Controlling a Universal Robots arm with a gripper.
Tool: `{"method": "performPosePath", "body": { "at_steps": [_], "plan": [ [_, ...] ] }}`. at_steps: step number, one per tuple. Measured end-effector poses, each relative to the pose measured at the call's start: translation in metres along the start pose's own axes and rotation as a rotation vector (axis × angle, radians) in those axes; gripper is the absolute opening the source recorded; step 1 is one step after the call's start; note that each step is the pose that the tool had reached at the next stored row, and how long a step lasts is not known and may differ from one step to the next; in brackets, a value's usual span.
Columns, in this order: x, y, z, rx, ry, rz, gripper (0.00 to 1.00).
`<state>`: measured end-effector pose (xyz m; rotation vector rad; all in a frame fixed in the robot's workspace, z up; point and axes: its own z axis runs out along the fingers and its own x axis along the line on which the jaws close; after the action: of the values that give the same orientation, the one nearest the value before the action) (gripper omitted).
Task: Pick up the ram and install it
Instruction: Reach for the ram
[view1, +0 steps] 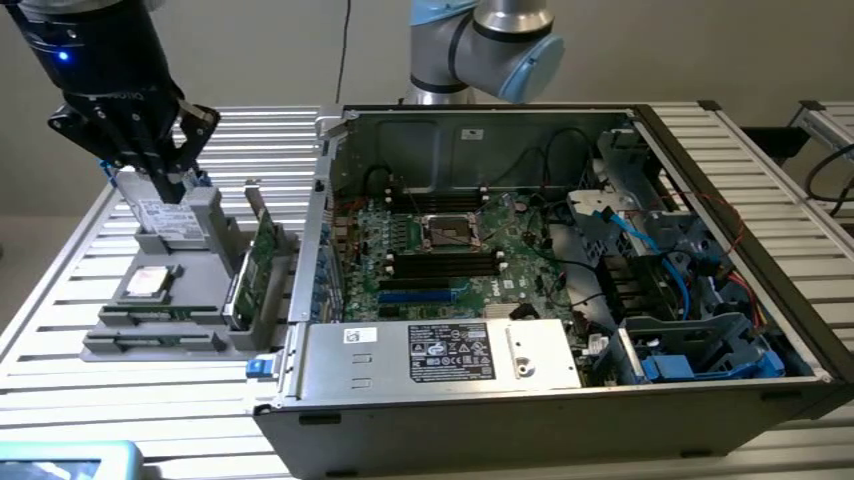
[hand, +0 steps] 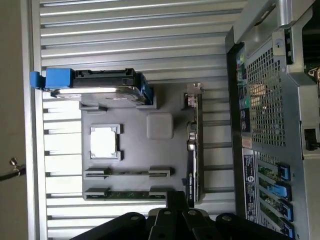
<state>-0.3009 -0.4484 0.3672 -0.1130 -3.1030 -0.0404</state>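
Note:
The ram (hand: 128, 193) is a thin green stick lying on edge in a grey holder at one end of the grey parts tray (hand: 160, 160). In the exterior view the ram (view1: 154, 343) sits at the tray's near edge. A second thin strip (hand: 129, 172) lies in the parallel holder beside it. My gripper (view1: 167, 188) hangs high above the tray's middle, in front of the hard drive (view1: 176, 218) and apart from the ram. Its black body (hand: 175, 212) shows in the wrist view near the ram's holder. The motherboard's long black slots (view1: 441, 263) lie inside the open computer case.
On the tray also stand a hard drive in a blue carrier (hand: 95, 85), a square silver processor (hand: 105, 141) and a broader green card upright on edge (view1: 254, 268). The open computer case (view1: 441, 350) fills the exterior view's right, with blue cables (view1: 627, 230). A slatted metal table (view1: 80, 400) lies beneath.

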Motion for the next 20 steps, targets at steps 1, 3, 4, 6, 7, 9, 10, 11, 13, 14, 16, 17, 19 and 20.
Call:
{"method": "performPosePath", "body": {
  "at_steps": [1,3,4,6,7,9,10,11,13,14,16,17,19,20],
  "plan": [
    [0.003,-0.0012,0.0005,0.0012,-0.0002,0.000,0.11],
    [0.005,-0.0053,0.0017,0.0020,-0.0002,0.000,0.11],
    [0.006,-0.0079,0.0022,0.0023,-0.0003,0.000,0.11],
    [0.007,-0.0132,0.0029,0.0032,-0.0004,0.000,0.11],
    [0.008,-0.0159,0.0034,0.0036,-0.0004,0.000,0.11],
    [0.009,-0.0210,0.0043,0.0042,-0.0004,0.000,0.11],
    [0.010,-0.0234,0.0049,0.0046,-0.0004,0.000,0.11],
    [0.012,-0.0253,0.0057,0.0048,-0.0004,0.000,0.11],
    [0.016,-0.0286,0.0075,0.0056,-0.0005,0.000,0.11],
    [0.018,-0.0299,0.0083,0.0064,-0.0007,0.000,0.11],
    [0.024,-0.0321,0.0097,0.0088,-0.0012,0.000,0.11],
    [0.027,-0.0330,0.0105,0.0099,-0.0015,0.000,0.11],
    [0.033,-0.0341,0.0122,0.0124,-0.0027,0.000,0.11],
    [0.037,-0.0345,0.0131,0.0135,-0.0035,0.001,0.11]
  ]
}}
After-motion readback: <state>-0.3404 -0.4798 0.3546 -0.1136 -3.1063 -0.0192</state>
